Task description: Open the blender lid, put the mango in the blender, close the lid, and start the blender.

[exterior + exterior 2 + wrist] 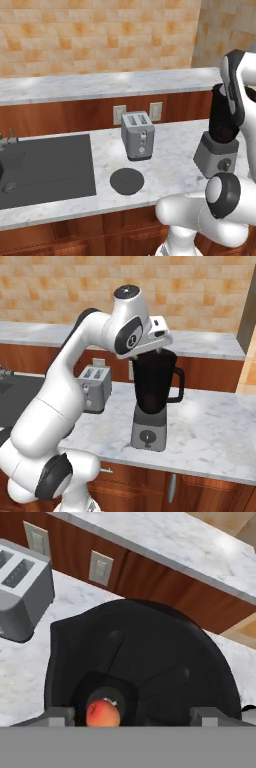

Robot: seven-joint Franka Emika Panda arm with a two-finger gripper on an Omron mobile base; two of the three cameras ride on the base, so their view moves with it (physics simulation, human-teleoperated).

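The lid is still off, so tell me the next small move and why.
Probably lift the tool straight up out of the blender and head for the blender lid. The mango lies at the bottom of the open jar, apart from the spread fingertips, while the lid rests flat on the counter in front of the toaster.

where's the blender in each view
left base view: blender at right edge, jar partly behind the arm.
right base view: centre, jar under the hand.
hand view: open jar seen from above, mango at its bottom.
shared landmark: toaster to its left.
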